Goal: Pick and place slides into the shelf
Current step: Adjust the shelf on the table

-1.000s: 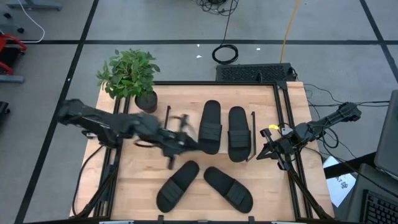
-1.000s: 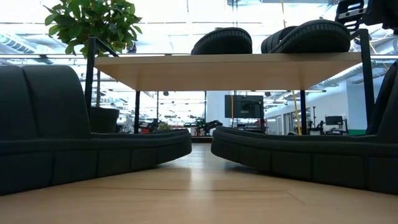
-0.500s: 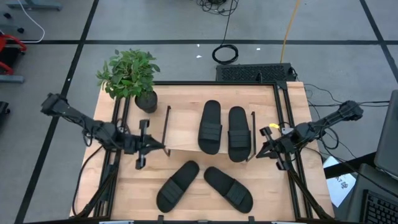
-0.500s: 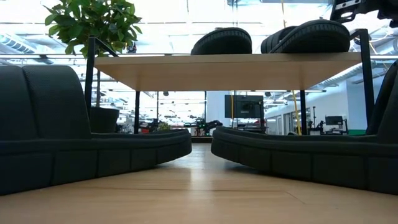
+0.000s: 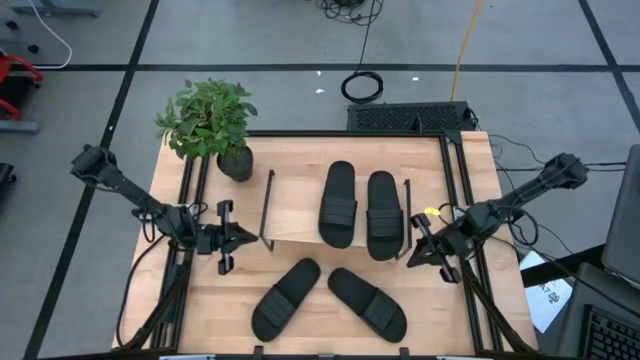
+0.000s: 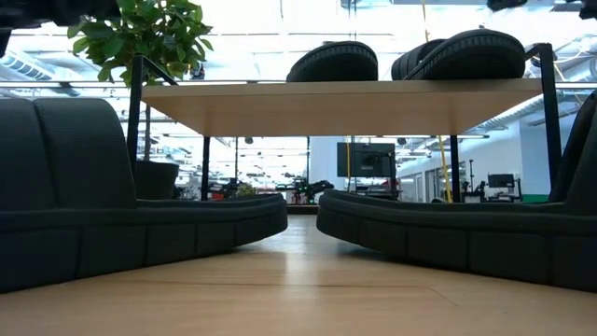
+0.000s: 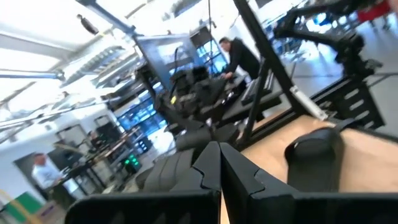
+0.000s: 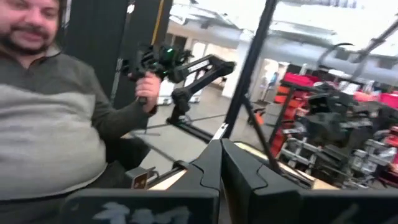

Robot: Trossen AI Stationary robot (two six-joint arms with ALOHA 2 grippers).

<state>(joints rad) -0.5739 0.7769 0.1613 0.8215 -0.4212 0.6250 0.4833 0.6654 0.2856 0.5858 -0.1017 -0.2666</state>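
Observation:
Two black slides (image 5: 338,203) (image 5: 382,215) lie side by side, soles down, on the right half of the shelf (image 5: 295,210), a light board on a black wire frame. In the low view they show on top of the board (image 6: 333,62) (image 6: 462,54). Two more slides (image 5: 285,298) (image 5: 367,302) lie on the table in front of the shelf. My left gripper (image 5: 252,238) (image 7: 219,163) hovers shut just left of the shelf, holding nothing. My right gripper (image 5: 414,256) (image 8: 221,157) hovers shut at the shelf's right end, also holding nothing.
A potted plant (image 5: 210,120) stands at the table's far left corner. Black frame rails (image 5: 455,190) run along the table's sides. Bare wood lies on the shelf's left half. A person (image 8: 56,124) holding a handheld device shows beyond the table in the right wrist view.
My left gripper has drawn back from beside the left slide on the shelf toward the table's left edge and has sunk lower, staying shut. My right gripper has shifted a little toward the near edge. The slides have not moved.

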